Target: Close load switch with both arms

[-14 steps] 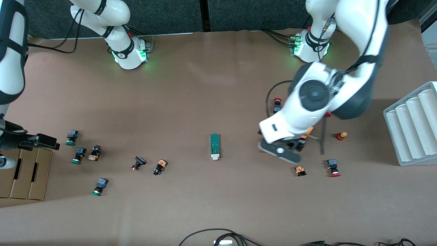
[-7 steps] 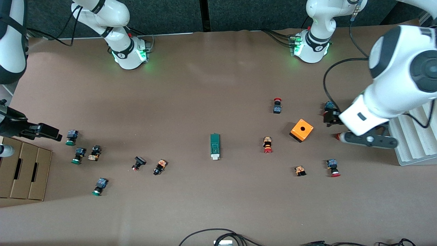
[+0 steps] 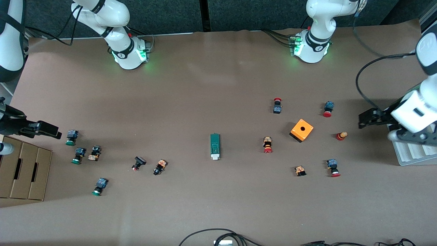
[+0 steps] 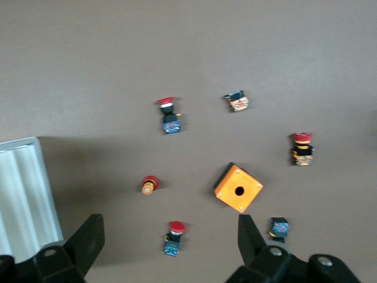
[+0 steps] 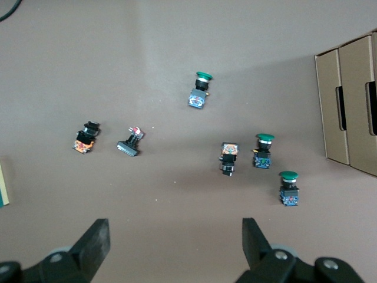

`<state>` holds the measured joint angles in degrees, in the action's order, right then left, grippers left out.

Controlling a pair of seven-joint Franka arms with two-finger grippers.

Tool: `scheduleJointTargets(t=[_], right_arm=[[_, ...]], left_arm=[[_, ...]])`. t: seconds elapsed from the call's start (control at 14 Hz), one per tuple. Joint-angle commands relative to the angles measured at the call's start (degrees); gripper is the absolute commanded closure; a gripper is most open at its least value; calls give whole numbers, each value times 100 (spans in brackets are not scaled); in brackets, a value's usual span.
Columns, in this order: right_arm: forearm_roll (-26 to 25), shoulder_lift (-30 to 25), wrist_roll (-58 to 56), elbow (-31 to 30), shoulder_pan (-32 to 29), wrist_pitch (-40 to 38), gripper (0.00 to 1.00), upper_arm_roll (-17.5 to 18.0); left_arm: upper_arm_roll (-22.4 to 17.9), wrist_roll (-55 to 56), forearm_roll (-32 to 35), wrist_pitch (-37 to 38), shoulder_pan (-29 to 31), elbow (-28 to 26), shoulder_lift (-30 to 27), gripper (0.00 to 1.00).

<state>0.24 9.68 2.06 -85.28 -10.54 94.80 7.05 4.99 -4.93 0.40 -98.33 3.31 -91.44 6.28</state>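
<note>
load switch [image 3: 214, 146] alone mid-table. i see left gripper [image 4: 168, 244] spread over red buttons, right gripper [image 5: 171, 247] spread over green ones. risk: long reach clips buttons, knocks switch askew.

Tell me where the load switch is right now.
In the front view, the load switch lies mid-table, untouched, between an orange-bodied push button and a red-capped push button.

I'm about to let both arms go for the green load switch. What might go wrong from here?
Both tools are open and away from the load switch: the left tool is over the white tray, the right tool near the cardboard boxes. Coming in, either arm may knock push buttons, or the left the orange cube. Meeting at one small bar, the tools may collide.
</note>
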Motion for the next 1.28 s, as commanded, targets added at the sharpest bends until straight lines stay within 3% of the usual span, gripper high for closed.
scheduleJointTargets(t=[0.0, 0.21, 1.21], right_arm=[[-156, -142, -31, -76, 96, -146, 0, -19], [-121, -159, -48, -76, 78, -242, 0, -28], [-77, -151, -224, -67, 43, -348, 0, -37]], left_arm=[[-733, 280, 31, -442, -601, -936, -680, 0], [-868, 484, 372, -433, -787, -928, -707, 0], [-859, 432, 330, -160, -805, -752, -619, 0]])
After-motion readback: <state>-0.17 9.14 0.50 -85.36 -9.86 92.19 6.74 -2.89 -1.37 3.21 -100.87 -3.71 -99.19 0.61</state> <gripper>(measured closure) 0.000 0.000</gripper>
